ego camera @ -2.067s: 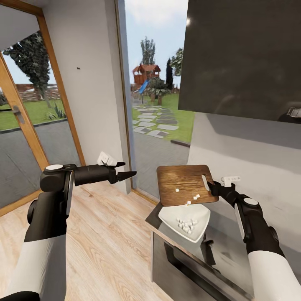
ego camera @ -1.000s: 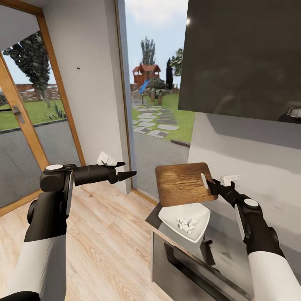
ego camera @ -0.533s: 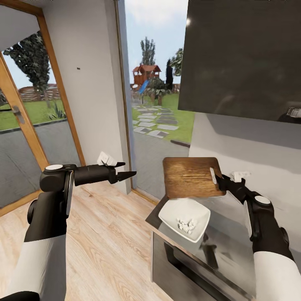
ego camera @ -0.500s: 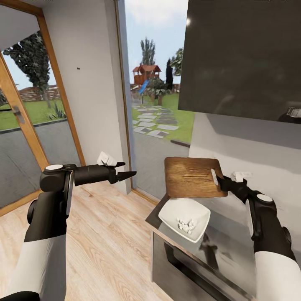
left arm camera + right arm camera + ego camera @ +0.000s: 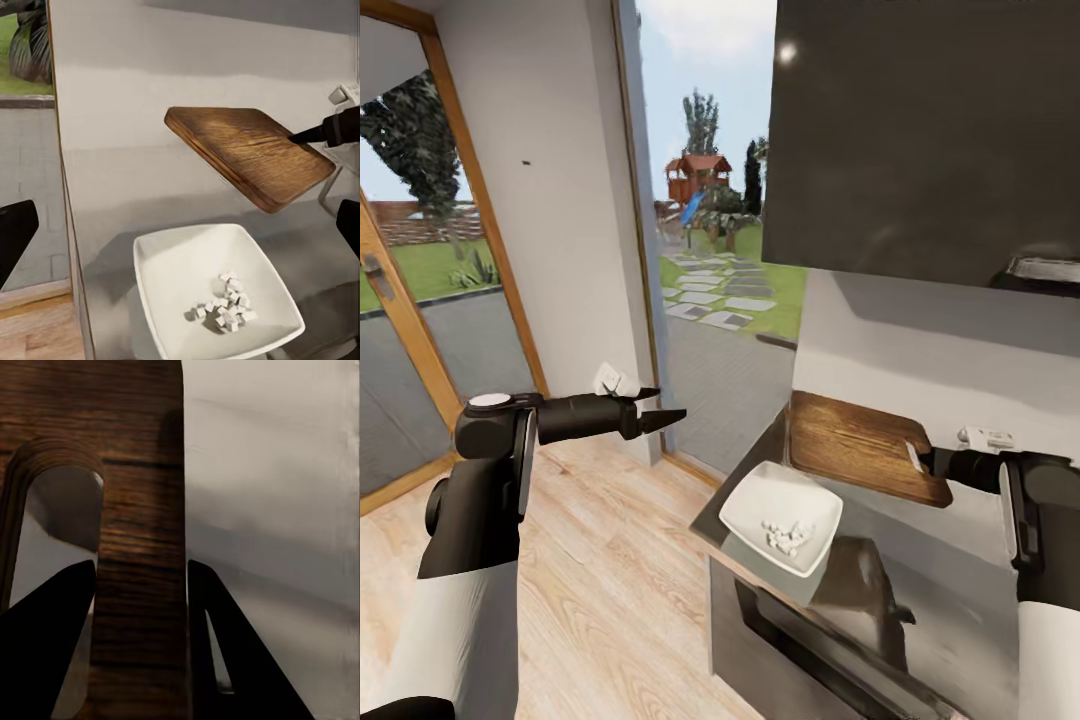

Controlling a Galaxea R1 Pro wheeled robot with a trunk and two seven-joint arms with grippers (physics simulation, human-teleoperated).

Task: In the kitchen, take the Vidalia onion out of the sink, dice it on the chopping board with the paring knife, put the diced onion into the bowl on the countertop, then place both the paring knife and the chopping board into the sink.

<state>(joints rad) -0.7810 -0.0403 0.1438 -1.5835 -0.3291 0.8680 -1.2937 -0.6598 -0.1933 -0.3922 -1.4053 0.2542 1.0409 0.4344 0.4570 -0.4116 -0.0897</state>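
At the left of the head view, you kept the left gripper [image 5: 657, 404] parked out over the wooden floor [image 5: 610, 590], fingers apart and grasping nothing, likely to stay out of the way. At lower centre, the white bowl [image 5: 745, 508] sat on the countertop [image 5: 950, 610] holding the diced onion [image 5: 785, 536]. To the right, your right gripper [image 5: 926, 461] held the chopping board [image 5: 860, 445] aloft, bare, by its slotted handle end, jaws clenched across the strip beside the slot, seemingly ready for the sink.
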